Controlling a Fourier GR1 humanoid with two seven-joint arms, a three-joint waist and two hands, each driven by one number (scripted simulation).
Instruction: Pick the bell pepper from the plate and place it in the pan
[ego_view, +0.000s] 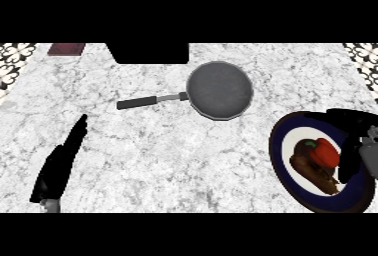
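Nearest, lower left: left hand (59, 167) over the marble counter (170, 160), fingers straight and together, pointing up and away, holding nothing. It sits well apart from everything else.

Lower right: a plate (284, 145), white centre with a dark blue rim, partly cut off by the view's right side. On its white centre lies the bell pepper (323, 152), red with a green stem end turned to the left. Touching it, below and to the left, is a brown piece of food (314, 175); what it is cannot be told.

Right hand (353, 131) comes in from the right edge, over the plate's far and right side. Dark fingers spread above and to the right of the pepper, not curled round it; the hand reads as wide. Whether a fingertip touches the pepper cannot be told.

Further out, centre: the pan (220, 90), grey, round, nothing in it, its dark handle running left toward the counter's middle. Well apart from the plate.

Far edge: a black block (151, 52) at top centre, and a dark red flat item (66, 49) at top left. Patterned tiles (15, 62) show at both upper corners.
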